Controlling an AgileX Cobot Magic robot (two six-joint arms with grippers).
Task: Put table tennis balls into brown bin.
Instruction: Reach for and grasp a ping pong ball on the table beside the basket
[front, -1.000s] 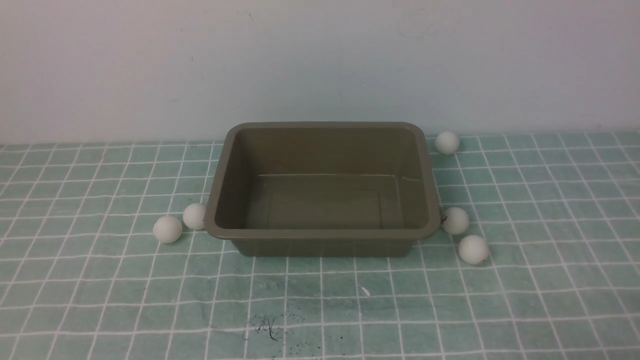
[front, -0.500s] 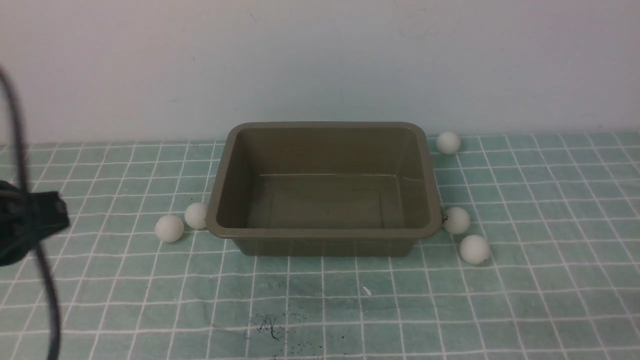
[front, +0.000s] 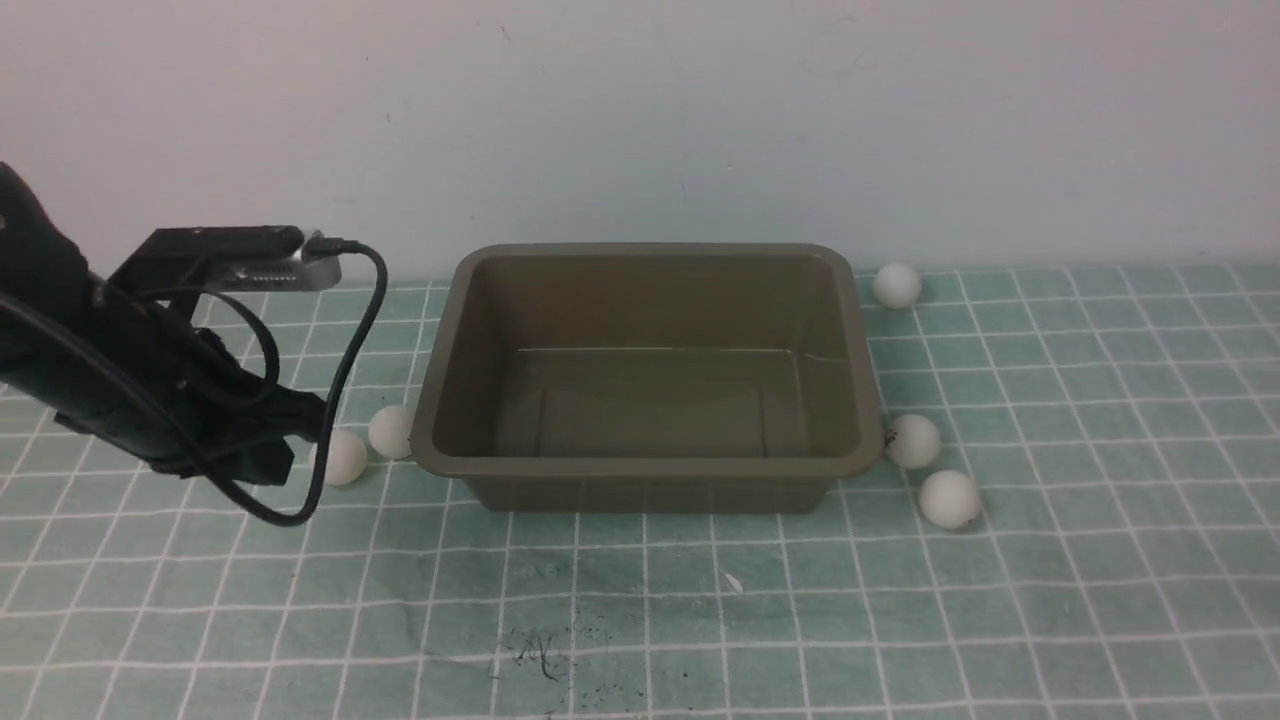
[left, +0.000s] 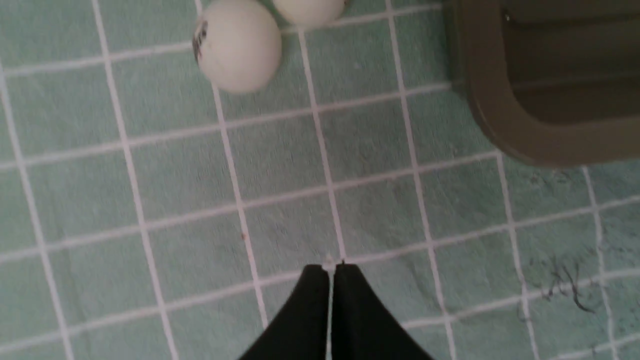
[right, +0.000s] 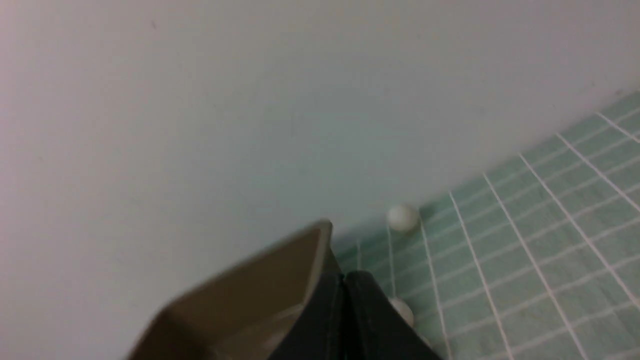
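The brown bin (front: 640, 467) stands mid-table, nothing inside it. Two table tennis balls lie at its left: one (front: 391, 431) touching the rim, one (front: 348, 460) partly behind my left gripper (front: 305, 418). Three more lie on the right: at the far corner (front: 897, 285), against the near corner (front: 913, 441) and just in front of that (front: 949, 499). In the left wrist view the left gripper (left: 330, 267) is shut and empty, a logo-marked ball (left: 237, 46) some way ahead of its tips. The right gripper (right: 344, 276) is shut, held back in front of the bin, with two balls (right: 403, 217) (right: 402, 310) beyond.
A green cloth with a white grid (front: 640, 620) covers the table and carries a dark scribble (front: 540, 655) near the front. A pale wall (front: 640, 120) rises right behind the bin. The left arm's cable (front: 350, 340) loops down beside the left balls.
My left arm has come in from the left edge and swung right, up to the two balls left of the bin. The bin and the balls have stayed put.
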